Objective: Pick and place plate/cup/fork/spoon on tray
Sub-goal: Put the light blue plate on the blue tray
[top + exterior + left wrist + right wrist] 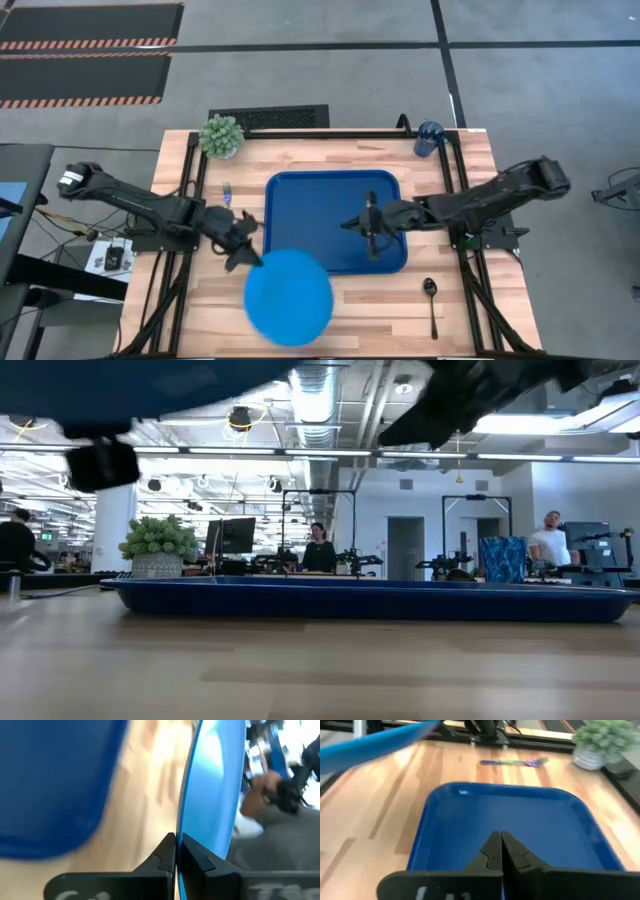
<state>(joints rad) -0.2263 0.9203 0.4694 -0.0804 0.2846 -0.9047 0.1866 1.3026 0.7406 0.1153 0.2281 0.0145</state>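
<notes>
Left tool (pixel 243 254) clamps plate (pixel 289 297) rim; right tool (pixel 368 225) above tray (pixel 330 200).

Glossy plastic plate (pixel 289 297) and tray (pixel 335 222) over smooth, pale wooden table (pixel 470 300).

Bench (pixel 330 310) inventory, counted:
- Tray (pixel 335 222), dark blue, rectangular: 1.
- Plate (pixel 289 297), light blue, round: 1.
- Cup (pixel 429 138), dark blue, at the far right corner: 1.
- Fork (pixel 228 193), teal handle: 1.
- Spoon (pixel 431 303), dark: 1.
- Potted plant (pixel 221 135), at the far left corner: 1.
- Robot arms: 2, each with 1 hand: left hand (pixel 243 243), right hand (pixel 369 226).
- People in the room behind: 3.
</notes>
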